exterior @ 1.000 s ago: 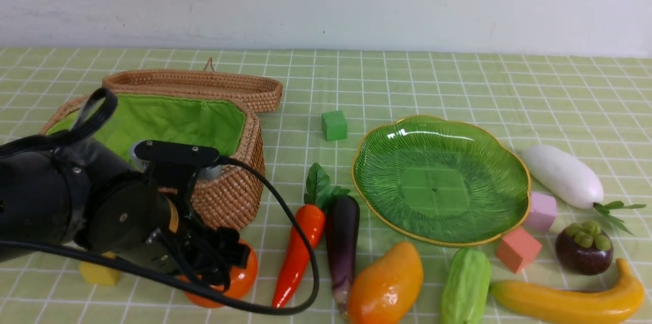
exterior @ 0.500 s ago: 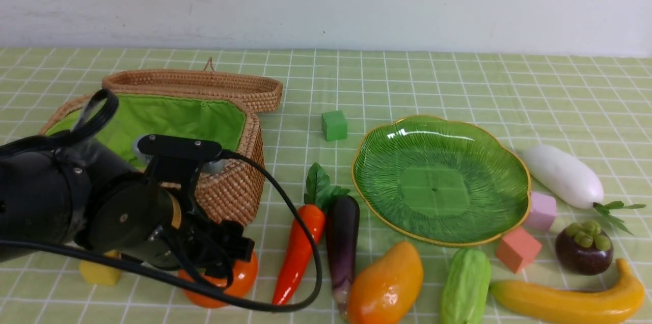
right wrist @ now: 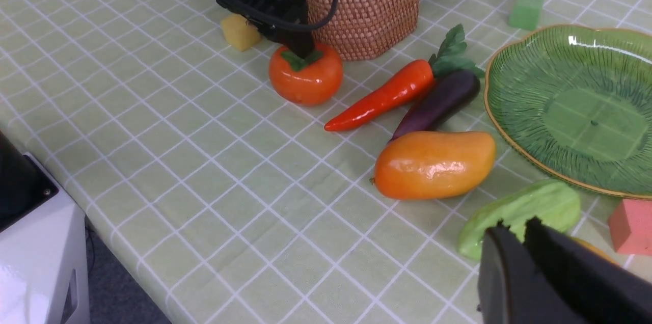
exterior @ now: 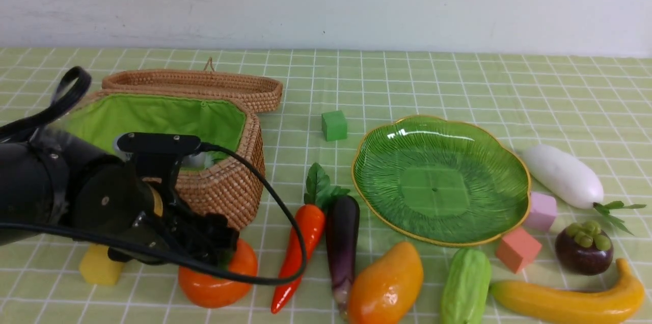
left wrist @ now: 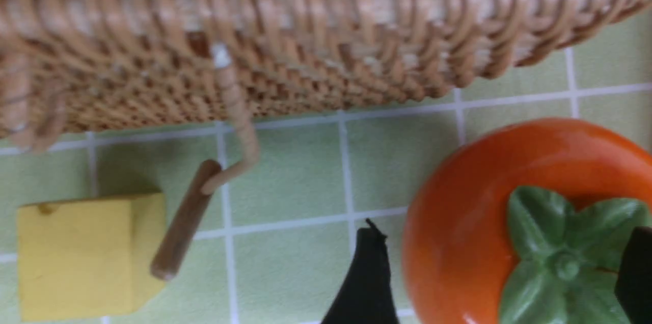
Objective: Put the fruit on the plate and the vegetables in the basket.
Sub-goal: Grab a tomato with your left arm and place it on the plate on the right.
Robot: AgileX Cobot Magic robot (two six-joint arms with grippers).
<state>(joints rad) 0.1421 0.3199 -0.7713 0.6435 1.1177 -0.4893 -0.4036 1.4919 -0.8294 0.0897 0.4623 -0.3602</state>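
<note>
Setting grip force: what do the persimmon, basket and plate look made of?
Persimmon: likely hard moulded plastic, glossy; sharp highlights.
Basket: woven wicker, matte; coiled strands visible, green cloth lining.
Plate: translucent glass or acrylic, glossy; tablecloth grid shows through, gold rim.

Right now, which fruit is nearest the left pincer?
The persimmon, by the basket: the open left pincer is right above it. The mango, banana and mangosteen lie further right, away from it.

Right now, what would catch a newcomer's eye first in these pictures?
The big black left tool hangs open over the orange persimmon at the near left, in front of the open wicker basket. To the right, the shiny green plate lies among toy fruit and vegetables.
</note>
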